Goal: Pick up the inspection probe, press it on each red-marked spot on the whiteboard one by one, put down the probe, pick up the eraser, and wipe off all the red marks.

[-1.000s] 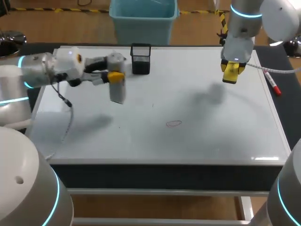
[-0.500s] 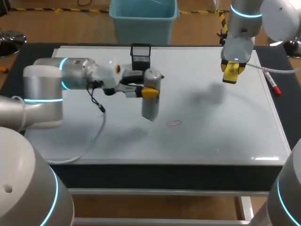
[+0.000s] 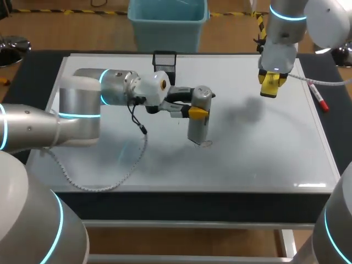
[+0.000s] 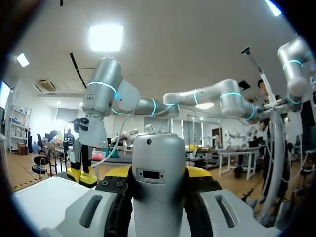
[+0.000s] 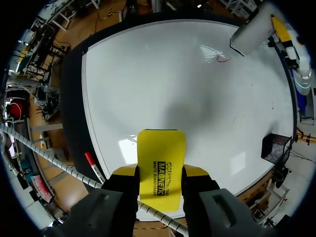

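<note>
My left gripper [image 3: 199,108] is shut on the grey cylindrical inspection probe [image 3: 198,122], which stands upright with its lower end right at the red mark [image 3: 207,144] near the middle of the whiteboard [image 3: 264,154]. In the left wrist view the probe [image 4: 159,187] fills the space between the yellow-tipped fingers. My right gripper [image 3: 269,85] hangs over the board's far right part, shut on the yellow eraser [image 5: 159,165]. From the right wrist view the probe [image 5: 252,33] and the red mark [image 5: 223,58] show far ahead.
A black mesh pen cup [image 3: 164,69] stands at the board's far edge. A red marker [image 3: 318,98] lies on the dark strip right of the board. A teal bin [image 3: 167,23] sits behind the table. My left arm's cable [image 3: 110,176] trails across the board's left part.
My left arm has swung right and forward across the board, carrying the probe from the far left down to the red mark. The right arm has stayed still with the eraser.
</note>
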Controlling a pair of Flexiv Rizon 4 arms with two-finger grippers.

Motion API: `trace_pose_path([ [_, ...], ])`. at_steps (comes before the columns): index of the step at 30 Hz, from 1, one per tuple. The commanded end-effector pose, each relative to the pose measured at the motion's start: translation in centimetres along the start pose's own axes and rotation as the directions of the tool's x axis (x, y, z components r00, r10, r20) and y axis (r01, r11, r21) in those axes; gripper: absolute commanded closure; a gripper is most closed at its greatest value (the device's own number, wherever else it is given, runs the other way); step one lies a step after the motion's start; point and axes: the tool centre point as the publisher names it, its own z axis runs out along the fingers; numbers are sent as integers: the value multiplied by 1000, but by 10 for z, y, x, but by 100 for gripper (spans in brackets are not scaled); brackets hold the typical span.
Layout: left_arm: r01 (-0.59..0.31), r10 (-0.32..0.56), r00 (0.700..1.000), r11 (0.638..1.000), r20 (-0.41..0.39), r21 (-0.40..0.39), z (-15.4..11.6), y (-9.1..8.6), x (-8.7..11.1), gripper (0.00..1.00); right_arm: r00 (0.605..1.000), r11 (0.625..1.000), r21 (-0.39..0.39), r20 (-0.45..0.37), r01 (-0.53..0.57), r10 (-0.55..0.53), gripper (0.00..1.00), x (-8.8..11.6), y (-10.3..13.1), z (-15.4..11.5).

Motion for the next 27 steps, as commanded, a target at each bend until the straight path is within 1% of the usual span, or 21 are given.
trace_pose_path([
  [1, 0, 1, 999, 1000, -47, 27, 2, 14, -10, 100, 1000, 1000, 1, -2, 2, -2, 100, 1, -1, -1],
  [4, 3, -2, 999, 1000, -49, 27, 5, 19, -11, 100, 1000, 1000, 1, -2, 2, -2, 100, 1, -1, -1],
  [15, 20, -19, 997, 1000, -72, 13, 9, 26, -13, 100, 1000, 1000, 1, -2, 2, -2, 100, 1, -1, -1],
  [22, 45, -44, 996, 999, -71, 8, 8, 36, -17, 100, 1000, 1000, 1, -2, 2, -2, 100, 1, -1, -1],
  [27, 48, -47, 996, 999, -78, 6, 11, 39, -17, 100, 1000, 1000, 1, -2, 2, -2, 100, 1, -1, -1],
])
